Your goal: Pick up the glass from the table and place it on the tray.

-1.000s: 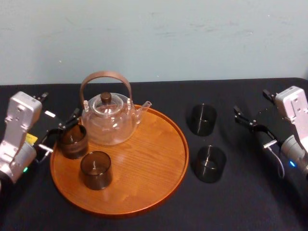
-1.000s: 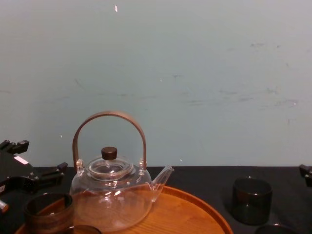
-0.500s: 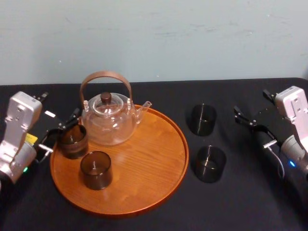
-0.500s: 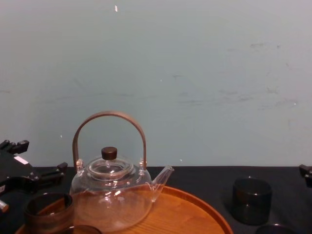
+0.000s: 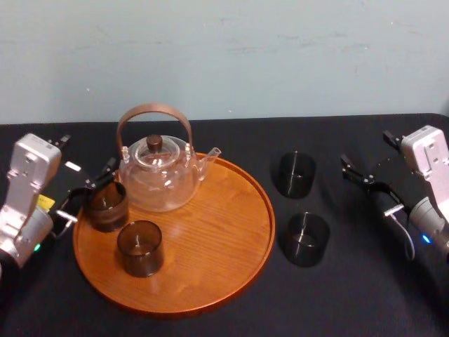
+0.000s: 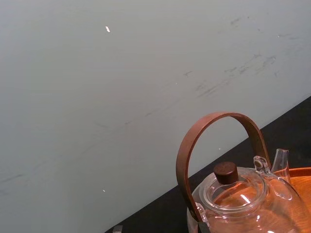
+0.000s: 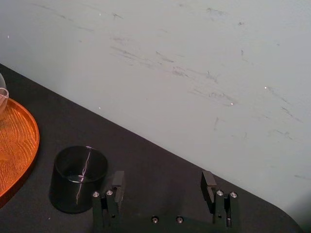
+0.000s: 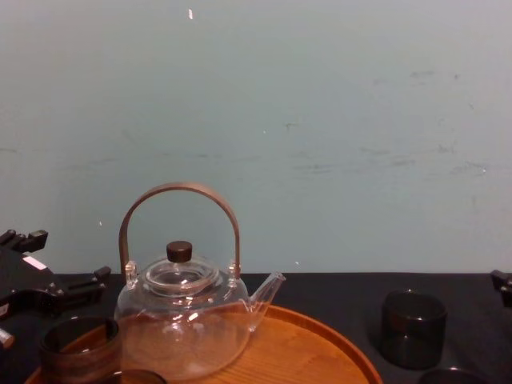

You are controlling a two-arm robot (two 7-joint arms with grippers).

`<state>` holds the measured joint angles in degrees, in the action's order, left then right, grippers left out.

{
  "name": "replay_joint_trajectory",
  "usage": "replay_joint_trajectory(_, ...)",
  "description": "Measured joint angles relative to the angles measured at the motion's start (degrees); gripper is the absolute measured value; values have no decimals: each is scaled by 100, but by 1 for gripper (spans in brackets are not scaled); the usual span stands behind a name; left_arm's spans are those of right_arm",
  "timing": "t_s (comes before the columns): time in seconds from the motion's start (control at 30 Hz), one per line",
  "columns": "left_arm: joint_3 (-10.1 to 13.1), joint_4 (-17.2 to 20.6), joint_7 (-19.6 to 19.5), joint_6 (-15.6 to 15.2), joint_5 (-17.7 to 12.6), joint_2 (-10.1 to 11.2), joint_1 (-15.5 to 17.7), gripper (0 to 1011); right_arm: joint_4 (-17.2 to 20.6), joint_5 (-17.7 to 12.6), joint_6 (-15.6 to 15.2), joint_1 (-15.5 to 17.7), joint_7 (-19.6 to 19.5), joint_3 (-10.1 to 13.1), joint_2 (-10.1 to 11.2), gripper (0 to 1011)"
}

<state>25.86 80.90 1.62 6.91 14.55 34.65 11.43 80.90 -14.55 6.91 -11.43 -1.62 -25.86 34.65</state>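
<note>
Reaching risks trouble: on the bench (image 5: 337,295), right of the tray (image 5: 210,232), the far glass (image 5: 295,174) and near glass (image 5: 306,239) stand close, so my right gripper (image 5: 356,172), fingers apart, could clip 1 taking the other. My left gripper (image 5: 88,191), also apart, idles at the tray's left edge.

1. behind everything i see a plain pale blue-green wall (image 5: 280,56), running the whole width.
2. it carries faint dark scuffs (image 7: 170,73) and a few tiny white specks (image 8: 190,14) (paint chips or glints, i can't tell).
3. its foot meets the far edge of the table (image 5: 365,302), draped in black cloth.
</note>
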Motion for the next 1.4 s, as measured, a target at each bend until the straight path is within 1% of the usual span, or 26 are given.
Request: replay_joint_trajectory(1.4, 0, 0, 0, 0, 0, 0, 0, 1001, 0, 0, 0, 0, 0, 0, 0, 1002)
